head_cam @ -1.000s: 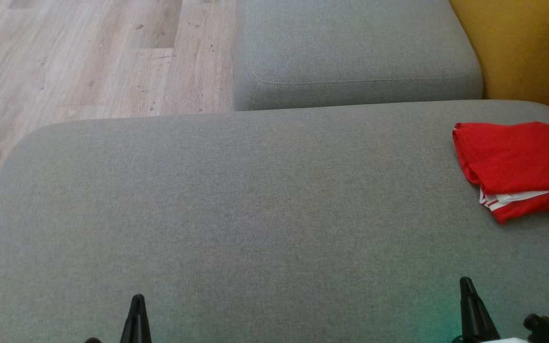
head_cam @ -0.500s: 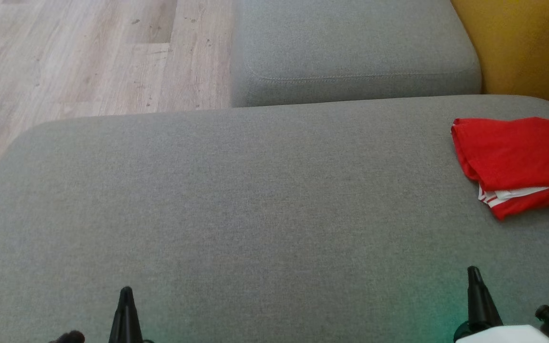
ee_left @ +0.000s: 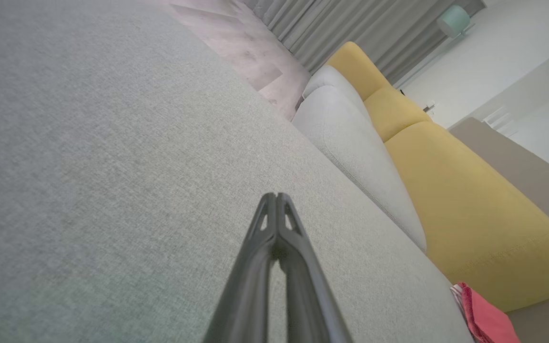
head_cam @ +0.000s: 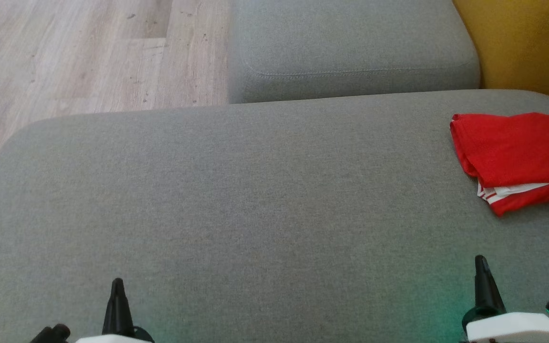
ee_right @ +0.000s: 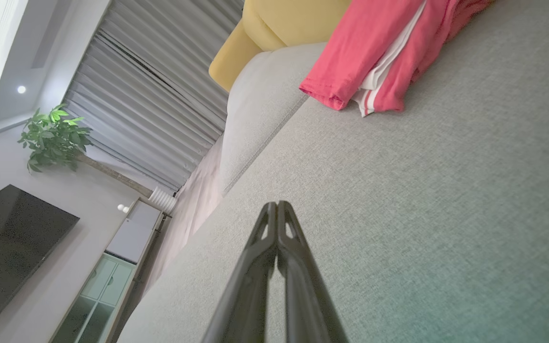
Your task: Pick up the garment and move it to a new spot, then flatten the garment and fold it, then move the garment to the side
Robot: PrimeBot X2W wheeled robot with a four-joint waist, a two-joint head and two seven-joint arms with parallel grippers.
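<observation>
- The folded red garment (head_cam: 517, 152), white trim showing, lies on the grey cushion (head_cam: 255, 214), ahead and to the right of the right tool (head_cam: 481, 261), well apart from it.
- The right tool has its fingers pressed together, empty.
- The left tool (head_cam: 117, 284) is likewise closed and empty, far to the garment's left.

One garment (head_cam: 517, 152). Two end effectors: left end effector (head_cam: 117, 284), right end effector (head_cam: 481, 261). Two grey cushions: near cushion (head_cam: 255, 214), far cushion (head_cam: 350, 43). One yellow seat (ee_left: 470, 214), one plant (ee_right: 53, 136), one TV (ee_right: 12, 252), one cabinet (ee_right: 112, 267), one curtain (ee_right: 150, 95).
</observation>
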